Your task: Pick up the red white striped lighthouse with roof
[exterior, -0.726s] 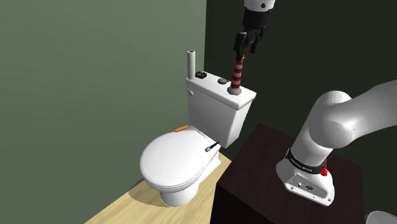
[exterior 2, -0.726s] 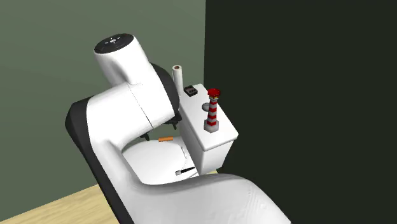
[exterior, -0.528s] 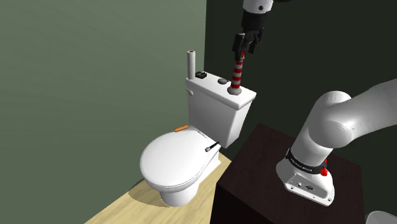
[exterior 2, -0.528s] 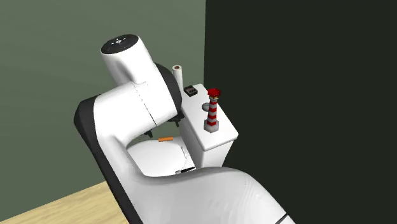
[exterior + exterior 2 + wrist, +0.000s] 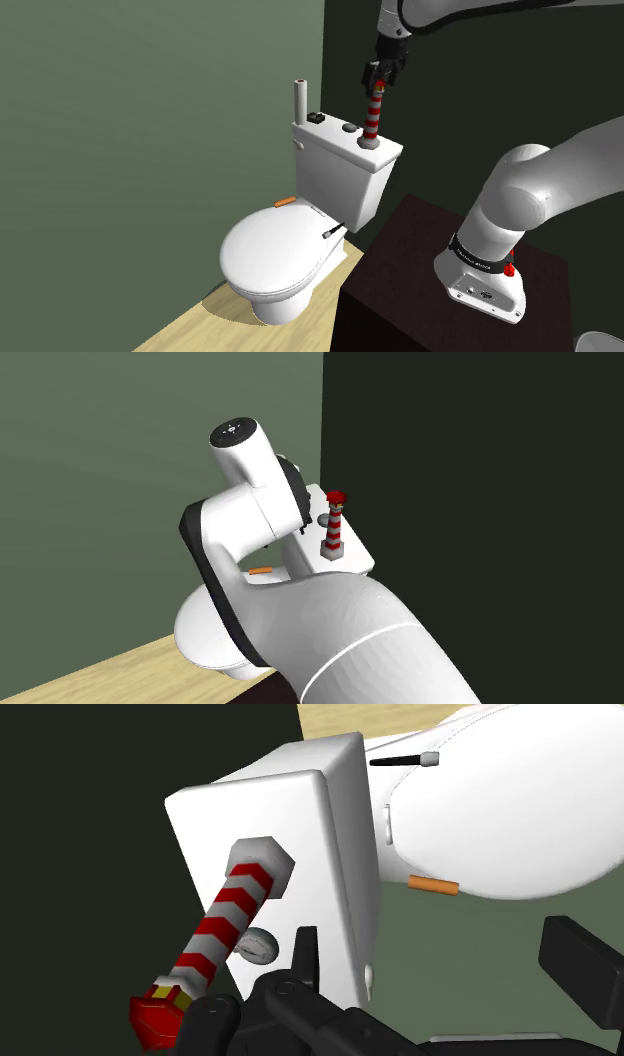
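The red and white striped lighthouse [image 5: 372, 115] stands upright on its grey base at the right end of the white toilet tank [image 5: 335, 170]. Its red roof points up. In the second exterior view the lighthouse [image 5: 333, 530] stands free on the tank, with nothing touching it. My gripper [image 5: 378, 75] hovers close above its top in the shoulder view. In the wrist view the fingers stand apart, so the gripper [image 5: 440, 966] is open. The lighthouse [image 5: 225, 926] lies outside the left finger [image 5: 306, 952], not between the two.
On the tank top stand an upright white roll [image 5: 299, 100], a small black box [image 5: 316, 117] and a grey button [image 5: 350, 128]. An orange item [image 5: 285, 201] and a black-handled tool [image 5: 329, 230] lie by the shut toilet lid [image 5: 275, 250]. A black area lies behind the tank.
The gripper has shifted slightly towards the shoulder view's left and a little lower, nearer the lighthouse top. The arm's elbow has swung across the second exterior view. The lighthouse has not moved.
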Robot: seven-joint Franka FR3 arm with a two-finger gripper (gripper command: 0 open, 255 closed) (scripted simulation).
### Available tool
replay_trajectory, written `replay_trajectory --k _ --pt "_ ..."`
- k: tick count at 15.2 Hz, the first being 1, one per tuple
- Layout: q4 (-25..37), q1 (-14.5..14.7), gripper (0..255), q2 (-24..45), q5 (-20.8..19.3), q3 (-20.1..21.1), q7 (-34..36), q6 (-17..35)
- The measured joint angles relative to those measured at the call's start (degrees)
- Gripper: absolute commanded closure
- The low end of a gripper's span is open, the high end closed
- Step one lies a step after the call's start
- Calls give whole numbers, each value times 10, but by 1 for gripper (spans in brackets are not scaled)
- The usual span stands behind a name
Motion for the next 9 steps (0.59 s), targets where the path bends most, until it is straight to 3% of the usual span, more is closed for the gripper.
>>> replay_trajectory --k 9 --pt "31 -56 0 117 -71 -52 7 147"
